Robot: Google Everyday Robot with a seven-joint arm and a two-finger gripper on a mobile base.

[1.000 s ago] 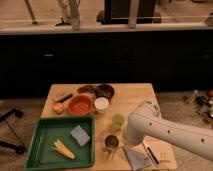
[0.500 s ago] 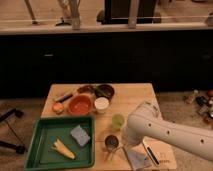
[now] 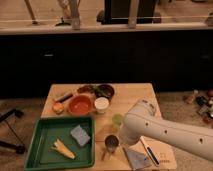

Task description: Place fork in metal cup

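**Arm reaches down over the metal cup at the near edge of the table**

The white arm (image 3: 165, 129) comes in from the right and bends down toward the near middle of the wooden table (image 3: 132, 95). The gripper (image 3: 121, 141) sits low at its end, just right of the metal cup (image 3: 111, 142), and is mostly hidden by the arm's own bulk.

The metal cup stands upright near the table's near edge, just right of the green tray (image 3: 42, 131). A thin greyish streak lies at the cup's near-left side, most likely a shadow on the table; it is too faint to be sure.

In the tray lie a grey-blue sponge (image 3: 79, 135) and a yellowish item (image 3: 62, 148). Farther back stand an orange bowl (image 3: 79, 105), a white-topped round container (image 3: 101, 103) and a dark bowl (image 3: 105, 91). A pale green cup (image 3: 117, 120) stands just beyond the metal cup, close to the arm. A black-handled utensil (image 3: 148, 151) lies to the right of the metal cup, under the arm, beside a grey cloth (image 3: 135, 160).
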